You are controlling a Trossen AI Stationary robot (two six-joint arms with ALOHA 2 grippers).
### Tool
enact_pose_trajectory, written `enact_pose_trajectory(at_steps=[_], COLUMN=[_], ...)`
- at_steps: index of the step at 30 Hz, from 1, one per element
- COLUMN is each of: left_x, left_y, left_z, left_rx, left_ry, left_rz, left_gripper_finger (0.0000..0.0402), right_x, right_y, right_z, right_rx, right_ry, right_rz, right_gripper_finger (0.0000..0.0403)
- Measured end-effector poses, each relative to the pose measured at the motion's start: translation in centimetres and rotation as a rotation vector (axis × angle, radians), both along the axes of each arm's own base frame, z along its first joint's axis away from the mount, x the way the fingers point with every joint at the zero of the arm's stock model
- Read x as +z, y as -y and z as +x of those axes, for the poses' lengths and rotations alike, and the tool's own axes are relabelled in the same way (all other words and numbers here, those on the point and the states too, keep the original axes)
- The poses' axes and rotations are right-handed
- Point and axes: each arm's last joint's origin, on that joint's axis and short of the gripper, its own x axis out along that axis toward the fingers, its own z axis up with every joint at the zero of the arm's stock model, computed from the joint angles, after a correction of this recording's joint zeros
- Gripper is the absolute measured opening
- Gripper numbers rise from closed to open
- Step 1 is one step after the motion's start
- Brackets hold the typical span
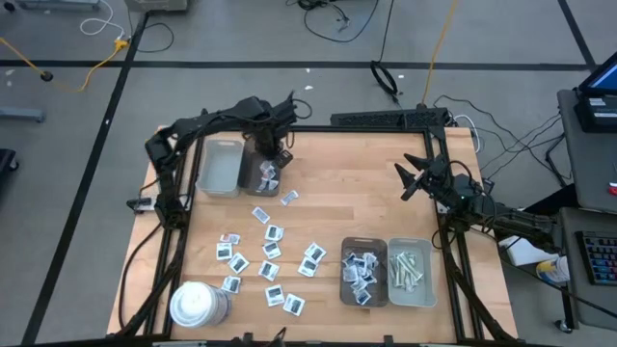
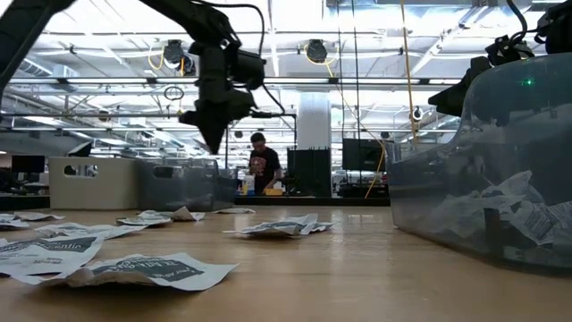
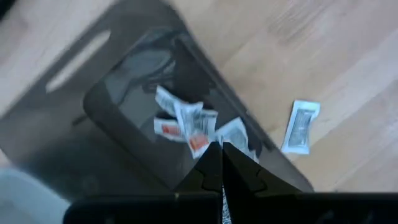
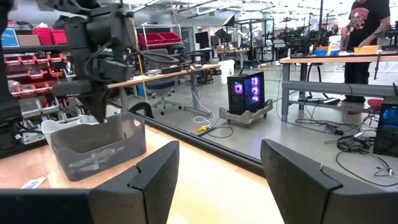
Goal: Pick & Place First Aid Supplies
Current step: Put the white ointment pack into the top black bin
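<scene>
Packets [image 1: 270, 251] of white with dark print lie scattered over the middle of the wooden table [image 1: 337, 193], and more sit crumpled in the dark tray [image 1: 261, 172] at the far left, beside a pale grey tray [image 1: 220, 166]. Near the right front, a dark bin [image 1: 362, 272] holds packets and the clear bin [image 1: 411, 272] touching it holds pale wrapped strips [image 1: 406, 268]. The left gripper [image 3: 221, 163] hangs over the dark tray with fingers pressed together, holding a white packet; the right gripper [image 1: 413, 176] waits at the far right, fingers apart.

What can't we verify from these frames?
- How much of its packet the shut left gripper pinches: its fingers hide the tip in the left wrist view; too small in the high view.
- Packet count in the dark tray: the arm overlaps it from above.
- Print on the loose packet: blurred.
- Right gripper waits open, off to the side.
</scene>
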Motion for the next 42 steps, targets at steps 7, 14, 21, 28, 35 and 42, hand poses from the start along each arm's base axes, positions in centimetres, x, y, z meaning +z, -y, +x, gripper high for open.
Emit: enact_pose_trajectory(at_steps=[7, 14, 21, 28, 35, 42], left_x=[-0.6, -4.1, -6.1, -6.1, -5.2, -3.9], left_y=[0.5, 0.8, 1.0, 1.0, 1.2, 2.1], left_z=[-1.1, -1.5, -1.8, -1.8, -1.2, -0.3], left_rx=[0.052, 0.103, 0.137, 0.158, 0.135, 0.087], left_ry=[-0.020, -0.020, -0.012, -0.001, 0.006, 0.001], left_rz=[0.002, -0.002, 0.005, -0.002, 0.009, 0.018], left_gripper_finger=[0.0000, 0.0003, 0.0022, 0.0106, 0.0190, 0.0196], right_x=[0.0, 0.0, 0.0, 0.0, 0.0, 0.0], right_y=[0.0, 0.0, 0.0, 0.0, 0.0, 0.0], right_z=[0.0, 0.0, 0.0, 0.0, 0.0, 0.0], right_rx=[0.000, 0.000, 0.000, 0.000, 0.000, 0.000], right_ry=[0.000, 0.000, 0.000, 0.000, 0.000, 0.000], right_rz=[0.000, 0.000, 0.000, 0.000, 0.000, 0.000], right_gripper_finger=[0.0220, 0.0222, 0.0220, 0.0223, 0.0224, 0.0224])
